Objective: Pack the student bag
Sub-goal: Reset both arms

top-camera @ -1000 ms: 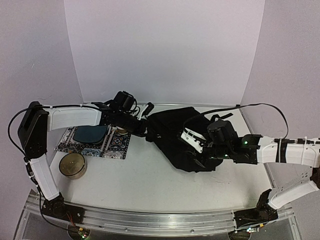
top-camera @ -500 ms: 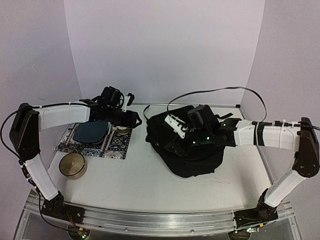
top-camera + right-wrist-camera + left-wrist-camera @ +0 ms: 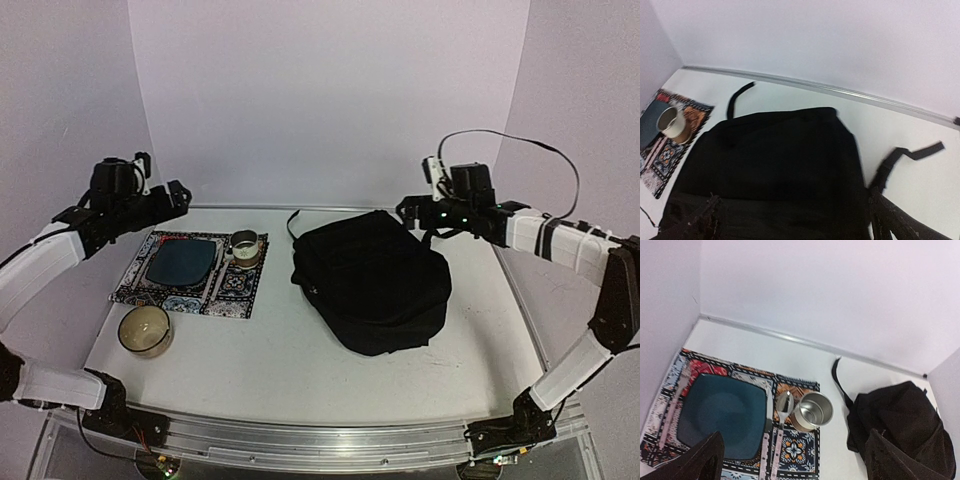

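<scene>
Left gripper point(image 3: 792, 435): jaws wide apart, empty, high over far-left corner, above mat point(image 3: 235, 290).
Right gripper point(image 3: 793, 196): jaws wide apart, empty, high over far-right edge of bag point(image 3: 375, 285).
Bag: lying flat, table point(image 3: 280, 360) centre-right.
Mat, left: bears plate point(image 3: 182, 265), cup point(image 3: 244, 248).
Bowl point(image 3: 145, 330): near side of mat.

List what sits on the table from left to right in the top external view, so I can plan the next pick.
bowl → blue plate → metal cup → black backpack. The patterned mat under the plate and cup spans several of these, so it is left out.
</scene>
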